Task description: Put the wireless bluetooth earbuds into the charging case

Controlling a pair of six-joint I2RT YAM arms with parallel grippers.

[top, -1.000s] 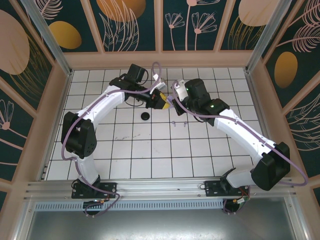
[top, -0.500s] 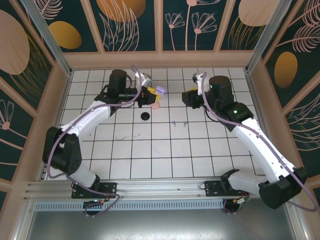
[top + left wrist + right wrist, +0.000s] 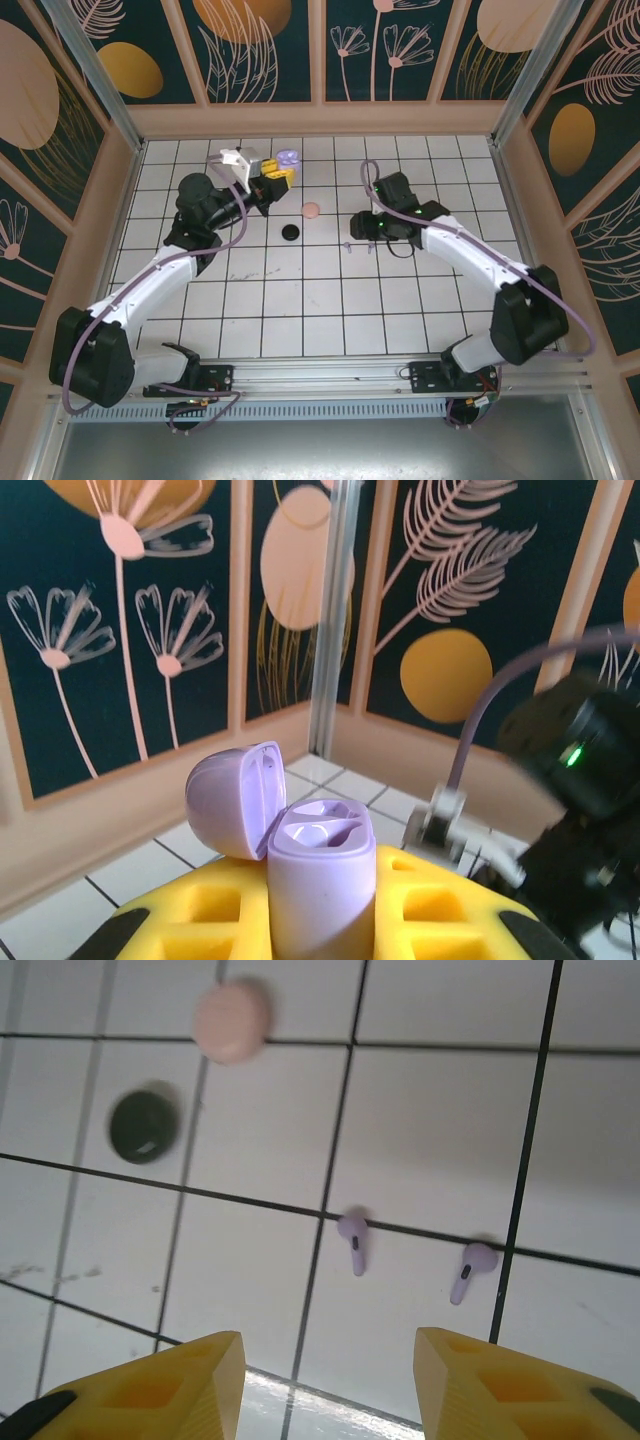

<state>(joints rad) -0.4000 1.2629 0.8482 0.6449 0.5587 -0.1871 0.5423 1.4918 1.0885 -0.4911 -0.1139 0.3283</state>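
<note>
Left gripper [image 3: 268, 175]: squeezed tight on the purple case [image 3: 318, 870]; it holds the case up in the air over the far part of the table [image 3: 300, 300]
Purple case: lid tipped open; two little holes show inside
Right gripper [image 3: 330, 1380]: fingers spread apart with nothing between them; it is moving down near the earbuds, still well above the table
Earbuds: two purple ones lying on the white table; side by side, not touching
Pink round case [image 3: 232, 1020] and black round case [image 3: 143, 1125]: on the table; on the left arm's side of the earbuds
</note>
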